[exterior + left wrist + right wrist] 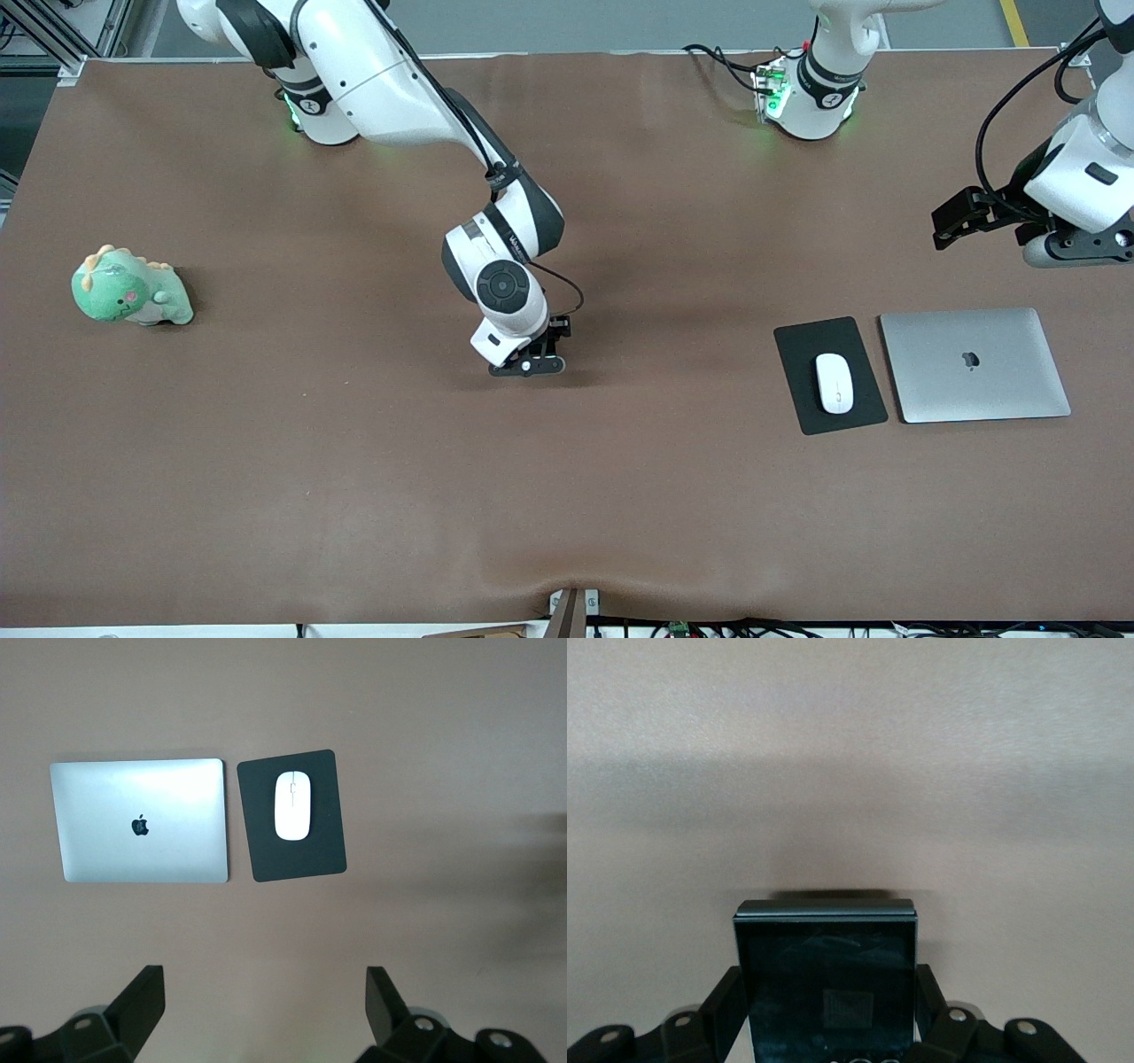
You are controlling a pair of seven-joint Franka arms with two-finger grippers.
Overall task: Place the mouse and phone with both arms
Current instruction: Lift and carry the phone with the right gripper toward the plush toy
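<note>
Right gripper (530,363), low over bare table (354,496) at the front frame's center, pinched the phone (824,979) between its fingers (726,1005). Left gripper (261,1005) waited at the frame's upper right edge, fingers spread wide and holding nothing. At lower right the mouse (834,383) lay on a dark pad (802,346), just beside a closed laptop (974,365). A green plush (129,289) sat at mid-left.
</note>
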